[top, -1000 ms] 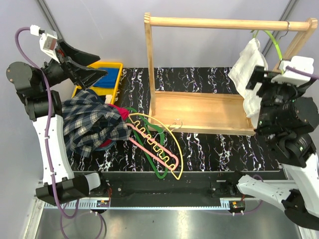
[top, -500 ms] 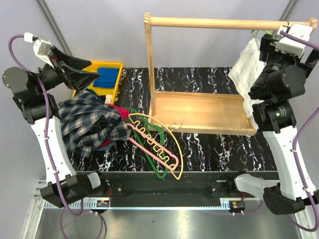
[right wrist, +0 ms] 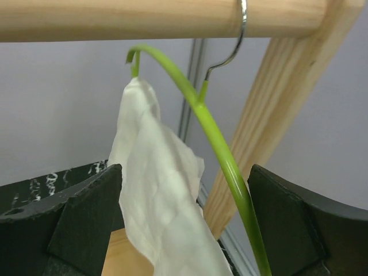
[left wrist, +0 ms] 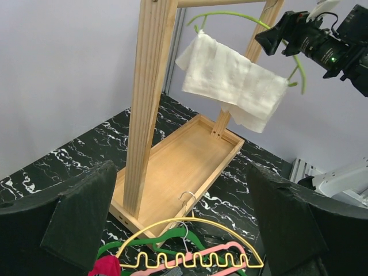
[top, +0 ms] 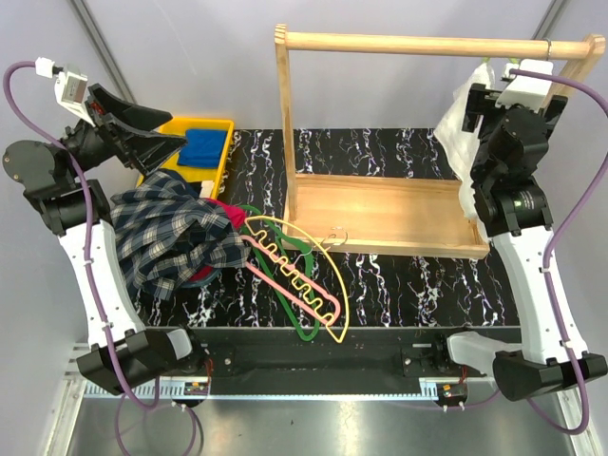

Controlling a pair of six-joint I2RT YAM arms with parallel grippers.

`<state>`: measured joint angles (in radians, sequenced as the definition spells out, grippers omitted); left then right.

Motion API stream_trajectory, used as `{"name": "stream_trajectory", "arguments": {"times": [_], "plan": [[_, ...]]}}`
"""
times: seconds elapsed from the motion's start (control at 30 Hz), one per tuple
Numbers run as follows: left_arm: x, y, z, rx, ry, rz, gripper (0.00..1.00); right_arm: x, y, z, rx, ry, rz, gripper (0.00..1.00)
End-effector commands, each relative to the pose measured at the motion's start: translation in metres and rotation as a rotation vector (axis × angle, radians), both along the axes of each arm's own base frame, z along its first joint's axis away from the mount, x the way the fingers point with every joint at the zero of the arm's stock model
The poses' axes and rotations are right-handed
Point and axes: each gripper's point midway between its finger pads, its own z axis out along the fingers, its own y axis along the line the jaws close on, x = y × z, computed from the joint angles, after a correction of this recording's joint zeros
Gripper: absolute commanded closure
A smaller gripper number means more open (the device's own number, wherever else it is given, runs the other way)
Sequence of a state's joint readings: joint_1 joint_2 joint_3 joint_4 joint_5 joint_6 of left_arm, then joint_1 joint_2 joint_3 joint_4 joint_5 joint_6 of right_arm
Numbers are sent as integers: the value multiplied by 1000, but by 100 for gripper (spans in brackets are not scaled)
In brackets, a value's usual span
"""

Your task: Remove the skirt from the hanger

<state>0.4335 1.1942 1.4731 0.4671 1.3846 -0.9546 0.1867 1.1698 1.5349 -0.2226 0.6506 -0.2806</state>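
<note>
Overhead view. A plaid cloth lies in a crumpled heap at the left of the black marbled table [top: 408, 285], over a red cloth [top: 233, 217] that shows at its right edge. A yellow hanger [top: 328, 258] lies flat on the table just right of the heap, its arch toward the wooden rack [top: 380, 214] and its wavy bar toward the plaid cloth. The upper end of the yellow hanger comes close to the plaid cloth's edge; whether the two touch there I cannot tell from this height. The rest of the yellow hanger is bare of cloth.

A pink hanger [top: 285, 285] and a dark green hanger [top: 304, 328] lie tangled with it, lower centre of the frame. A yellow bin [top: 220, 152] stands behind the plaid cloth, upper left, with a blue block [top: 202, 144] in it.

The left gripper [top: 185, 123] is raised at upper left, above the bin and the far edge of the plaid cloth, fingers spread wide, touching neither. In its wrist view the yellow hanger's arch sits at bottom centre, between the two dark fingers [left wrist: 86, 215].

The right gripper [right wrist: 184, 172] is up at the upper right by the rack's top rail [top: 418, 43], fingers wide apart. Its wrist view shows the white skirt [right wrist: 161, 190] draped on the light green hanger [right wrist: 213, 132] hooked over the rail, both framed between the fingers and beyond them.
</note>
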Motion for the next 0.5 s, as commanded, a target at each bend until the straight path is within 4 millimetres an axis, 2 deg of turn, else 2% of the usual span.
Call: {"name": "stream_trajectory", "arguments": {"times": [0.0, 0.2, 0.47], "plan": [[-6, -2, 10, 13, -55, 8, 1, 15, 25, -1, 74, -20, 149, 4], [-5, -2, 14, 5, -63, 15, 1, 29, 52, -1, 163, -32, 284, 12], [-4, -1, 10, -2, -44, 16, 1, 29, 43, -6, 117, -26, 240, 15]]}}
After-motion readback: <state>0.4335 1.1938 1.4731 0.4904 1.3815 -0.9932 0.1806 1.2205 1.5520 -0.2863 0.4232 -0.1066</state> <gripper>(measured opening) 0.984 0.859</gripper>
